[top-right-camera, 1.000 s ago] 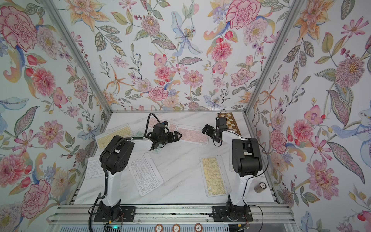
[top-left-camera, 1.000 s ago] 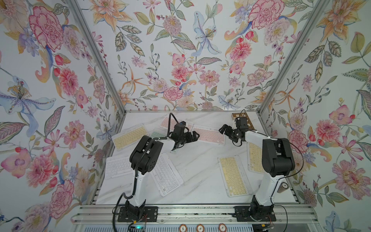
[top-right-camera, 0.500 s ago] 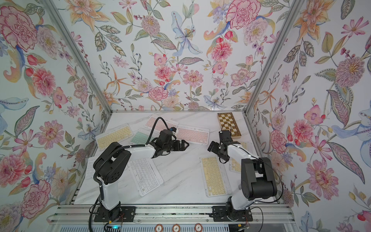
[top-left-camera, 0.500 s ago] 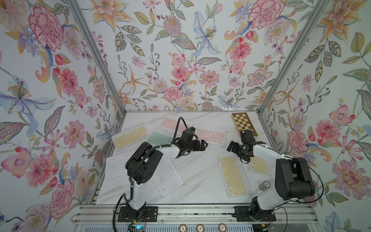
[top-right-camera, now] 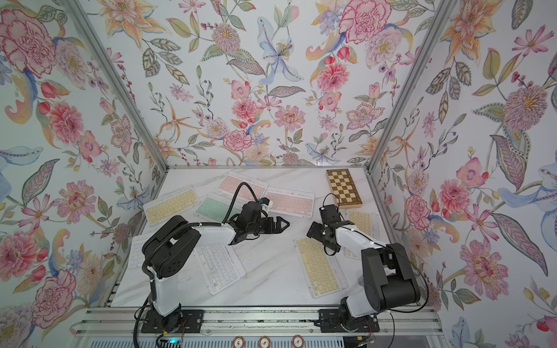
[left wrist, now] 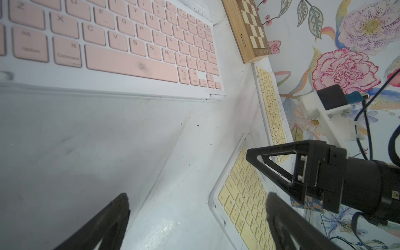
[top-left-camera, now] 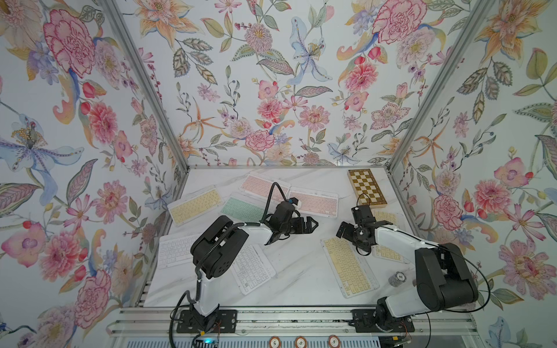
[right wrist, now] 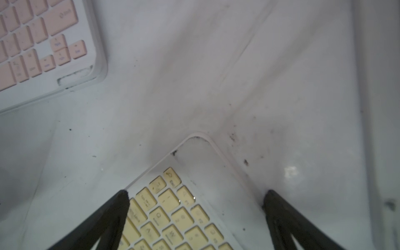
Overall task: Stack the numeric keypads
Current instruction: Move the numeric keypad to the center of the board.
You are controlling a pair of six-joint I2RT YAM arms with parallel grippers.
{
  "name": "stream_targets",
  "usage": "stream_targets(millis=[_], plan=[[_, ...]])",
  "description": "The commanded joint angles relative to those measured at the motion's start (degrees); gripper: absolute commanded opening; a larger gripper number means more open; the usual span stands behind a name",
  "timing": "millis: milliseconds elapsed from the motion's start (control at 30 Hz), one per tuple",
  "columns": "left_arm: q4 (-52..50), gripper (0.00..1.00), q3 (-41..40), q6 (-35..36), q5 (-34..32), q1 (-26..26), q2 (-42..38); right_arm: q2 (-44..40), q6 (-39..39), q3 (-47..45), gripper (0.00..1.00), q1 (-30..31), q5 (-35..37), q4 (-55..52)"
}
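Several numeric keypads lie flat and apart on the marble table (top-left-camera: pixel 295 271): yellow (top-left-camera: pixel 196 207), mint (top-left-camera: pixel 245 209), two pink (top-left-camera: pixel 262 185) (top-left-camera: pixel 315 201), two white (top-left-camera: pixel 177 250) (top-left-camera: pixel 251 268), and yellow (top-left-camera: pixel 349 266) at the right. Another yellow one (top-left-camera: pixel 387 217) is partly hidden under my right arm. My left gripper (top-left-camera: pixel 310 224) (left wrist: pixel 197 195) hovers open mid-table, holding nothing. My right gripper (top-left-camera: pixel 343 232) (right wrist: pixel 196 192) is open, its fingers either side of the far corner of the right yellow keypad (right wrist: pixel 173 216).
A brown-and-cream chessboard (top-left-camera: pixel 366 188) lies at the back right by the wall. A small round chip stack (top-left-camera: pixel 398 278) stands beside my right arm's base. Floral walls close in three sides. Bare marble lies between the two grippers.
Both arms have drawn back from the far end toward the table's middle. My right gripper left the chessboard area and came down over the yellow keypad's corner. Both stayed open.
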Motion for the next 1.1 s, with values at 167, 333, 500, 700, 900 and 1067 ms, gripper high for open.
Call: stream_targets(millis=[167, 333, 500, 700, 900, 1067], plan=[[2.0, 0.99, -3.8, -0.9, 1.4, 1.3, -1.9, 10.4, 4.5, 9.7, 0.99, 6.9, -5.2, 1.2], [1.9, 0.99, -6.3, -0.4, 0.9, 2.5, -4.6, 7.0, 2.3, 11.6, 0.99, 5.0, -2.0, -3.4], [2.6, 0.99, -5.9, -0.3, 2.3, 2.4, -3.7, -0.8, 0.4, 5.8, 0.99, -0.7, -1.0, -8.4], [3.9, 0.99, -4.4, -0.9, 3.6, 2.0, -2.1, -8.8, -0.7, -0.9, 0.99, -3.0, -1.6, -13.2], [4.2, 0.99, -4.6, -0.7, 3.6, 1.9, -2.1, -13.5, 2.6, -4.0, 0.99, 0.3, -3.7, -14.8], [6.2, 0.99, -6.5, -1.7, 4.2, 2.0, -2.5, -11.1, 5.1, -3.4, 0.99, 5.2, -4.4, -14.1]])
